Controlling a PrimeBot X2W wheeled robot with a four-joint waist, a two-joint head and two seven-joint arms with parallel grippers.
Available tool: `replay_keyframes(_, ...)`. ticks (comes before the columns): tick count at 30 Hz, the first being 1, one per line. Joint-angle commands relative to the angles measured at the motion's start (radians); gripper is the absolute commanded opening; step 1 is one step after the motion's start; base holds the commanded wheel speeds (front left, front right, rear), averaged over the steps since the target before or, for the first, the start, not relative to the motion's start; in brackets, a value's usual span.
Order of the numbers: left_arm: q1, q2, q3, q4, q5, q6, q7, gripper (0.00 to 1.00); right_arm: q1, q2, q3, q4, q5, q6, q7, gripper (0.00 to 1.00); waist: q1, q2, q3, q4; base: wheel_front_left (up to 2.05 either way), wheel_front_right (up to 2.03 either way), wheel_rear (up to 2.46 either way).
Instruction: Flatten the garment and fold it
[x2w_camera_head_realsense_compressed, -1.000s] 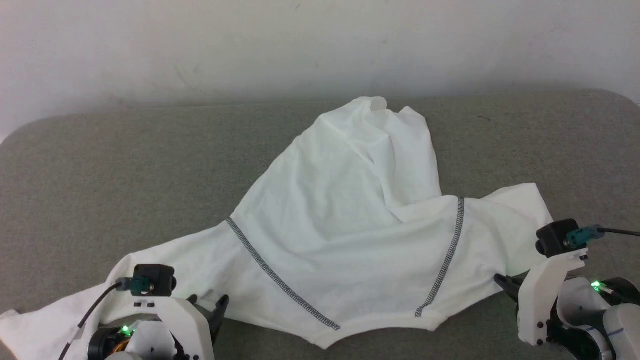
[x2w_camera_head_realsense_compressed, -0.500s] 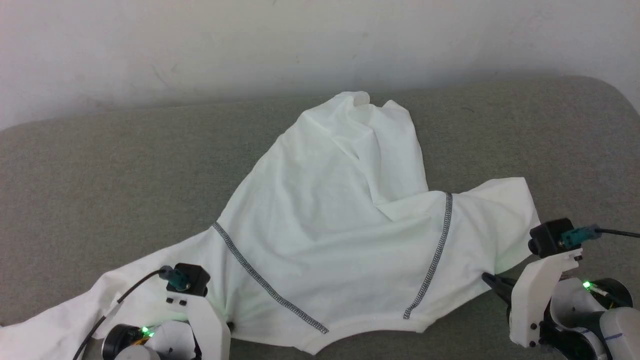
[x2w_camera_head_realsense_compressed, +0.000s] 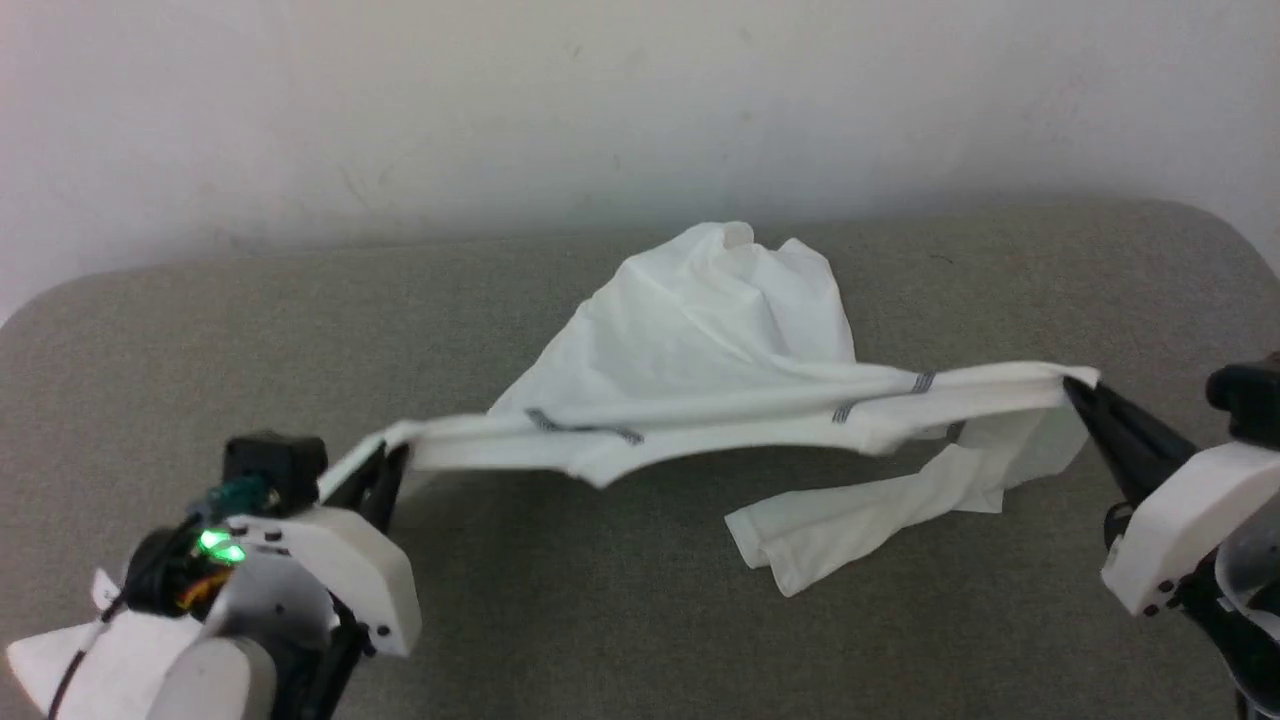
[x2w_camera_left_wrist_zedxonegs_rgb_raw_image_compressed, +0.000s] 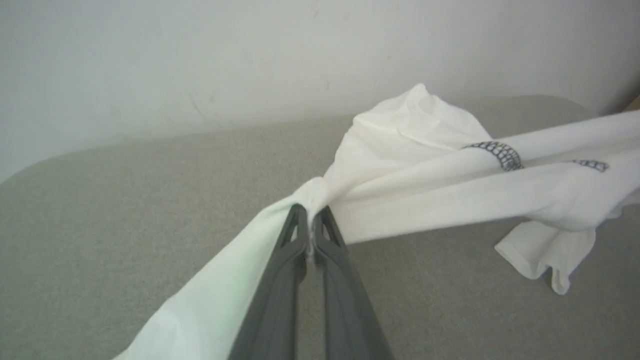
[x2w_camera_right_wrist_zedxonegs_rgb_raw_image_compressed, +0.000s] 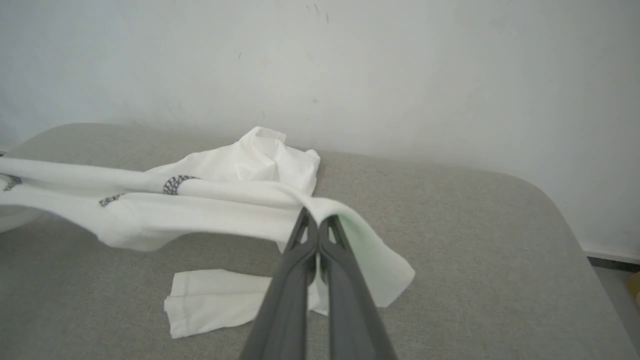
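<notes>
**Both fingers clamped, garment (x2w_camera_head_realsense_compressed: 700, 330) strung between them**

Your left fingers (x2w_camera_left_wrist_zedxonegs_rgb_raw_image_compressed: 301, 225) are pinched tight on bunched cloth at the near left. Your right fingers (x2w_camera_right_wrist_zedxonegs_rgb_raw_image_compressed: 308, 227) are pinched on the right end. The cloth runs taut between them above the grey bench (x2w_camera_head_realsense_compressed: 200, 330). Its far part is heaped on the bench, and a sleeve (x2w_camera_head_realsense_compressed: 850, 520) lies underneath.

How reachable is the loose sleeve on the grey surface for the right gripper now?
Probably not yet. The sleeve lies near, nothing over its near side, but the right gripper is shut on the garment, stretching it with the left gripper; it would have to let go first.
</notes>
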Motion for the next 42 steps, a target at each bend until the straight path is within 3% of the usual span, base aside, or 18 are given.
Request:
replay_keyframes(1, -0.031, 0.009, 0.021, -0.033, 0.012, 0.016, -0.028, 0.00, 0.001, -0.002, -0.020, -0.030, -0.014, -0.002, -0.009, 0.00, -0.0001, -0.0001, -0.018, 0.008, 0.00, 0.00, 0.00)
replay_keyframes(8, -0.226, 0.034, 0.092, -0.183, 0.027, 0.031, -0.154, 0.00, -0.150, -0.022, -0.095, -0.206, -0.061, -0.002, -0.011, 0.00, -0.0001, -0.0001, -0.035, 0.007, 0.00, 0.00, 0.00)
replay_keyframes(15, -0.522, 0.054, 0.103, -0.143, 0.021, 0.007, -0.204, 0.00, -0.423, -0.070, -0.128, -0.207, -0.024, -0.002, 0.017, 0.00, -0.0001, -0.0001, 0.003, 0.006, 0.00, 0.00, 0.00)
replay_keyframes(24, -0.864, 0.023, 0.065, 0.203, -0.008, -0.030, -0.246, 0.00, -0.781, -0.110, -0.030, 0.113, 0.040, -0.002, -0.020, 0.00, -0.0001, -0.0001, 0.124, -0.017, 0.00, 0.00, 0.00)
replay_keyframes(32, -1.154, 0.023, 0.041, 0.536, 0.047, -0.035, -0.418, 0.00, -1.069, -0.109, 0.104, 0.419, 0.039, -0.002, -0.224, 0.00, -0.0001, -0.0001, 0.262, -0.042, 0.00, 0.00, 0.00)
replay_keyframes(42, -1.309, 0.006, 0.031, 0.815, 0.050, -0.044, -0.563, 0.00, -1.228, -0.082, 0.312, 0.681, 0.081, -0.002, -0.432, 0.00, -0.0001, -0.0001, 0.360, -0.047, 0.00, 0.00, 0.00)
